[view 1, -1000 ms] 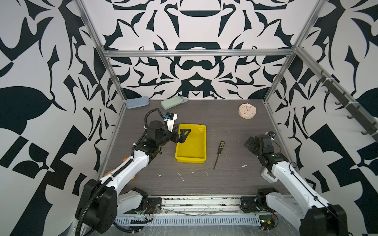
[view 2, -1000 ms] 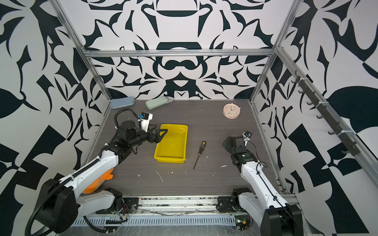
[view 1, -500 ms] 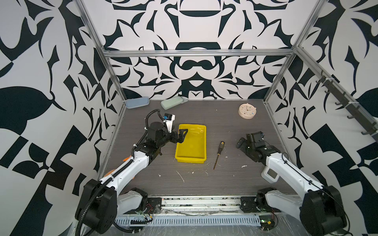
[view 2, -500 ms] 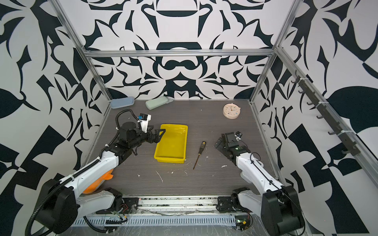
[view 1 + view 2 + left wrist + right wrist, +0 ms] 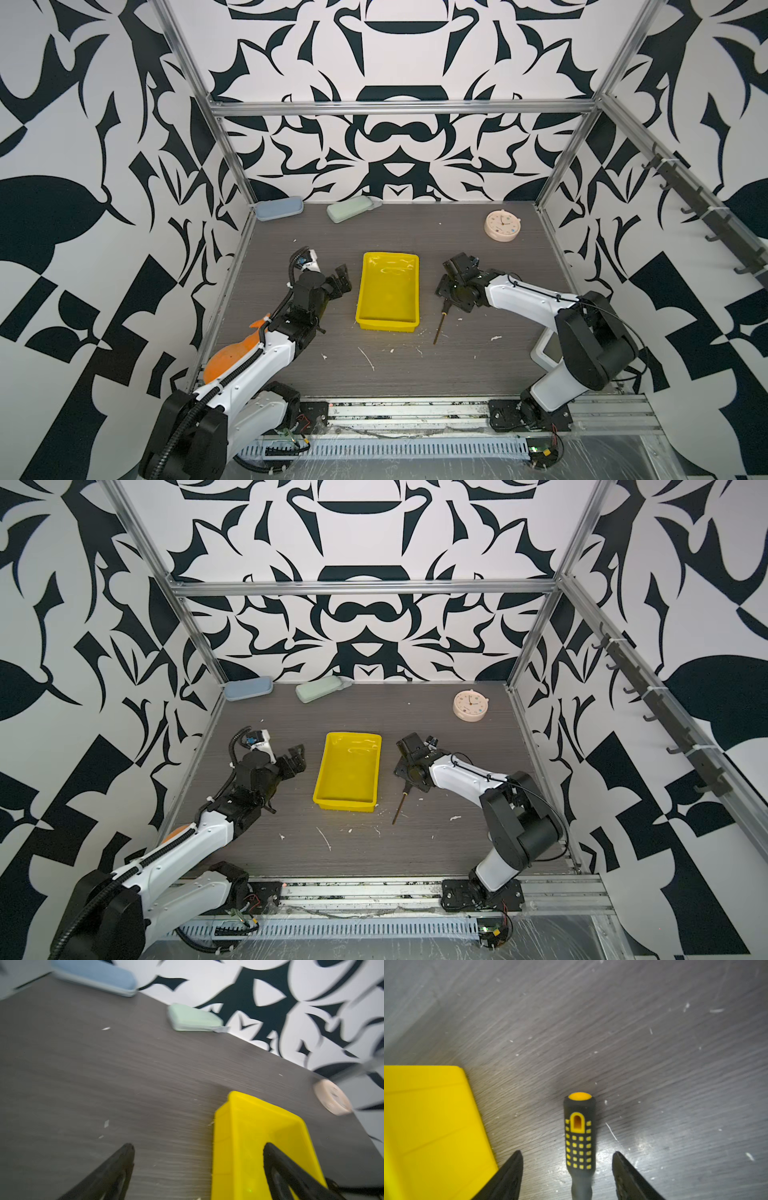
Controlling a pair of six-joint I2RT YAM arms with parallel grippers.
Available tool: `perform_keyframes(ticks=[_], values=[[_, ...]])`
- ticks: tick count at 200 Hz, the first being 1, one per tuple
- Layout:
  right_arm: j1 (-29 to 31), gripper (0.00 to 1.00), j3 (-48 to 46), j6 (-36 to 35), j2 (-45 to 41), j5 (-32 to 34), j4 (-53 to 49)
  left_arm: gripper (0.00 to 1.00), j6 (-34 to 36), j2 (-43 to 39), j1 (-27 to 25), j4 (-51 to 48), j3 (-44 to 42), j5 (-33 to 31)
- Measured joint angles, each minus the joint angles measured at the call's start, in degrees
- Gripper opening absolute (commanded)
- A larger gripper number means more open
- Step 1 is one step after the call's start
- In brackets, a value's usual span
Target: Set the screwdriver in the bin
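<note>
Risks: (1) Off-centre closure. In the right wrist view the screwdriver (image 5: 579, 1138) handle sits nearer one finger of the right gripper (image 5: 567, 1153) than the other. That finger likely makes contact first and may roll or skid the round handle across the table (image 5: 654, 1053) before the 2nd finger arrives. (2) Bin contact. The farther finger runs just beside the bin (image 5: 436, 1105) wall, so any sideways drift may nudge it. (3) Post-lift. W/ a grip at the handle only, the thin shaft (image 5: 439, 328) may droop and its tip may catch the bin rim on transfer. The bin looks only a bit longer than the tool, so keep it aligned lengthwise. Jaw state: right jaws open, gap visible on both sides of the handle, nothing gripped. Tool pos.: flat on the table, just right of the bin in both top views, approx. parallel to its long side, handle between the jaws, shaft pointing to the front edge. The left gripper (image 5: 338, 280) is open, empty, near the bin's opposite wall.
</note>
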Motion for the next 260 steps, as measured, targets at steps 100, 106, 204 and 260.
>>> perform_keyframes(ticks=[100, 106, 204, 260], values=[[2.1, 0.51, -1.2, 2.3, 1.4, 1.0, -1.1, 0.99, -14.2, 6.9, 0.1, -0.1, -2.3, -17.2], [2.2, 0.49, -1.7, 2.6, 1.4, 0.9, -1.1, 0.99, -14.7, 8.0, 0.1, -0.8, -1.9, -17.3], [3.5, 0.29, 1.5, 3.0, 5.9, 2.0, -2.2, 0.99, -13.5, 18.6, 0.2, -7.2, 8.2, -12.7], [4.1, 0.19, 1.9, 2.9, 5.6, 3.9, -4.6, 0.99, -12.0, 17.3, 0.2, -1.1, 4.6, -10.2]])
